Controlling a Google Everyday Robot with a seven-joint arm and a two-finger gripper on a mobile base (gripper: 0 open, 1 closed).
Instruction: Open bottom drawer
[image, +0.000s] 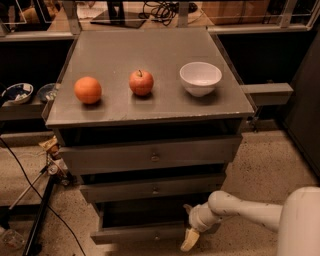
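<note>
The grey cabinet (150, 155) has three drawer fronts. The bottom drawer (135, 234) sits lowest, its slim front standing out from the cabinet with a dark gap above it. My gripper (189, 229) is low at the right end of that front, close against it, on a white arm (240, 209) reaching in from the lower right. From here I cannot make out whether it touches the front, and the drawer's knob is hard to pick out.
On the cabinet top stand an orange (88, 90), a red apple (141, 82) and a white bowl (200, 78). Cables and a stand leg (37, 215) lie on the floor to the left. A shelf with bowls (17, 93) is at far left.
</note>
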